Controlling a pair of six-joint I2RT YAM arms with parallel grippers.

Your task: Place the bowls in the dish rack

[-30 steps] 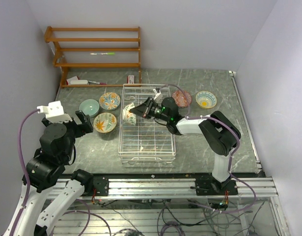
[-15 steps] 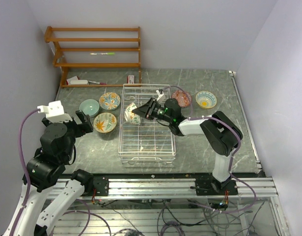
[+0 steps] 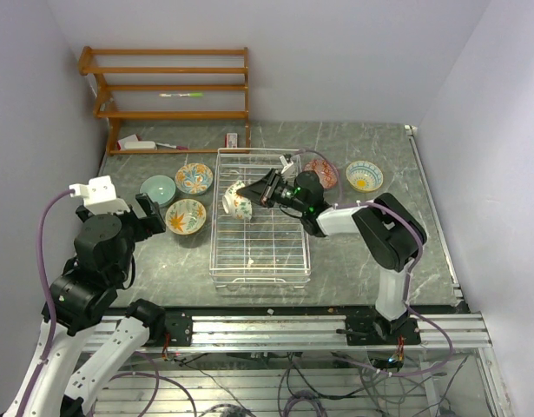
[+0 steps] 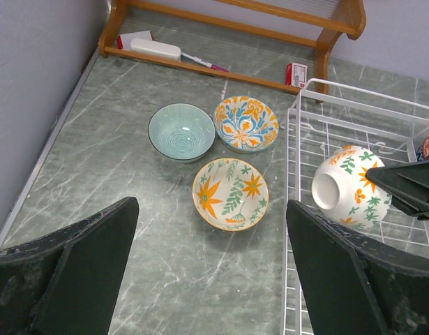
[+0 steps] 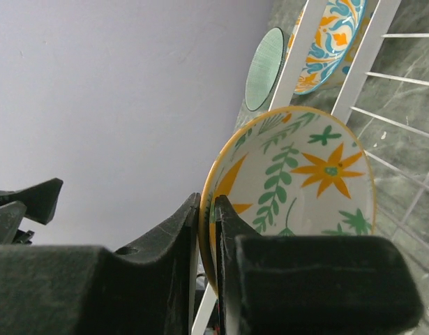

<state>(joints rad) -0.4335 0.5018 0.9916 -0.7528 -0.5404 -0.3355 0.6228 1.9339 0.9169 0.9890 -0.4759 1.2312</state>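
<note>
Your right pincer point(image 3: 256, 193) is clamped on the rim of the white bowl with orange and green flowers point(image 3: 237, 201), one finger inside the rim and one outside. The bowl is tipped up on edge inside the dish rack point(image 3: 260, 274), toward the rack's 10 o'clock corner, with its foot facing your left arm and its painted inside facing the right wrist camera. You cannot tell from these views whether it rests on the wires.

Your left pincer point(image 3: 150, 217) has its fingers spread wide and grips nothing; it hangs above the counter point(image 4: 151, 279) at 9 o'clock from the rack.

Three bowls sit on the counter at 9 o'clock from the rack, near each other:
- a teal bowl point(image 4: 181, 131)
- a blue-and-orange bowl point(image 4: 246, 123) just beside it
- an orange-star bowl point(image 4: 230, 193) nearer your arms

At 2 o'clock from the rack sit two more:
- a red-patterned bowl point(image 3: 324, 175), partly hidden by the right arm
- a yellow-centred bowl point(image 3: 364, 176)
</note>
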